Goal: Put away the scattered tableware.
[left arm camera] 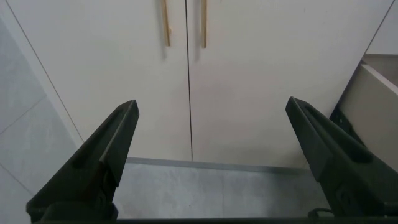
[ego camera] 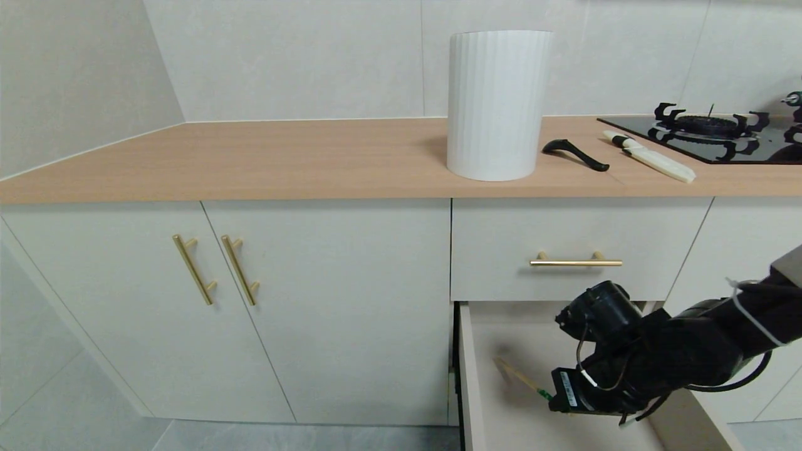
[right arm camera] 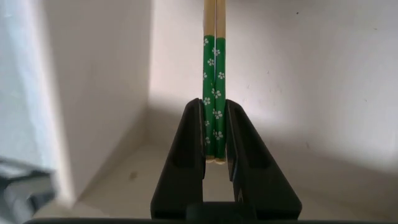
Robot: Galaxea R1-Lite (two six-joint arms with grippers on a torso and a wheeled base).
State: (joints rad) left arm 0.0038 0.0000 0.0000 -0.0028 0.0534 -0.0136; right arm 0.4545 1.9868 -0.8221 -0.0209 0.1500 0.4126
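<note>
Right gripper (right arm camera: pixel 215 112), clamped on a pair of green-patterned wooden chopsticks (right arm camera: pixel 215 56), holds them unreleased inside the open pale drawer (ego camera: pixel 467 376), while a black curved utensil (ego camera: pixel 573 153) and cream knife (ego camera: pixel 648 156) lie on the wooden counter (ego camera: pixel 282 156); left gripper (left arm camera: pixel 211 104) hangs open.

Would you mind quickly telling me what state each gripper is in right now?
Left gripper: open, holding nothing.
Right gripper: shut on the chopsticks, over the open drawer.
</note>
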